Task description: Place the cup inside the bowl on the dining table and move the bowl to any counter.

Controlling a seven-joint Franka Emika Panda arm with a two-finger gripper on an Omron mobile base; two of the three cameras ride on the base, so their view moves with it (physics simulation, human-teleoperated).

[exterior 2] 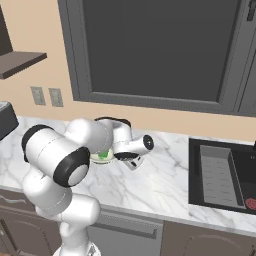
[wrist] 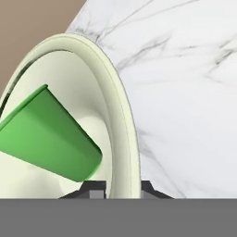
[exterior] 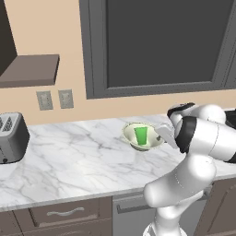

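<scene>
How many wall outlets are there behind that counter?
2: the left outlet and the right outlet sit side by side on the beige wall above the counter, right of the toaster. Others may be hidden.

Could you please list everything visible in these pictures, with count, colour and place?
cup: one, bright green, lying on its side inside the bowl
bowl: one, cream-white, on the counter near the wall, its rim between the fingertips
counter: one, white grey-veined marble, over grey-brown drawers
toaster: one, grey, far left of the counter
wall sockets: two, pale grey, on the beige wall
window: one, dark, grey frame, above the counter
shelf: one, grey-brown, upper left
sink: one, dark, set into the counter at right
gripper: one, dark tips, shut on the bowl rim
</scene>
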